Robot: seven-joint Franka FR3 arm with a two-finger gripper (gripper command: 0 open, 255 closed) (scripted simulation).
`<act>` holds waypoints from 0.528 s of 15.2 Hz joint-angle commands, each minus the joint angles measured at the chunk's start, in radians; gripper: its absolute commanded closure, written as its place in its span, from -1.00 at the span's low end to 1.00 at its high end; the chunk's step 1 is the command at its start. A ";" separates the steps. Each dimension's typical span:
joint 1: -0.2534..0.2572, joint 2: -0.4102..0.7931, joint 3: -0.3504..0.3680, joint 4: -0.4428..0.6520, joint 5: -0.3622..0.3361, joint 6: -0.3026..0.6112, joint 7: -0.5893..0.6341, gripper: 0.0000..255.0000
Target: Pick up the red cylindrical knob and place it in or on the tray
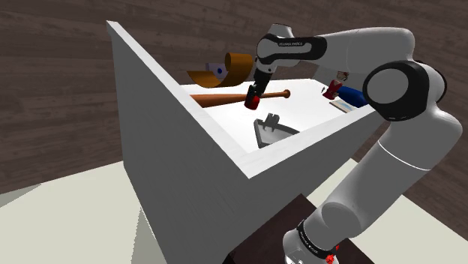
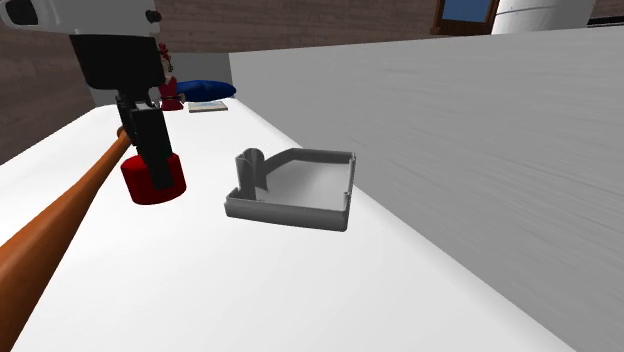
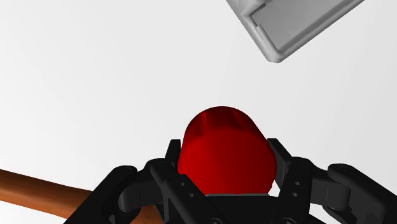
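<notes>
My black gripper (image 1: 254, 100) is shut on the red cylindrical knob (image 1: 256, 104), clasping it from both sides just in front of a wooden bat (image 1: 225, 97). In the second exterior view the knob (image 2: 153, 182) hangs under the gripper (image 2: 151, 165) at or just above the white surface; I cannot tell whether it touches. The grey tray (image 2: 291, 212), with a small upright cylinder in one corner, lies a short way to the second exterior view's right. In the wrist view the knob (image 3: 222, 149) sits between the fingers (image 3: 173, 167), with the tray's corner (image 3: 280, 44) ahead.
The bat (image 2: 55, 225) lies close beside the knob. A blue object (image 2: 206, 89), a small red item (image 2: 170, 95) and a flat white pad (image 2: 208, 106) lie at the far end. An orange object (image 1: 225, 70) stands behind the bat. A tall white wall (image 1: 161, 142) borders the surface.
</notes>
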 commanded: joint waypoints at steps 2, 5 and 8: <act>0.001 -0.006 0.001 0.037 -0.001 -0.042 0.002 1.00; 0.001 -0.010 0.001 0.072 -0.002 -0.082 0.002 1.00; 0.001 -0.012 0.000 0.110 -0.002 -0.122 0.002 1.00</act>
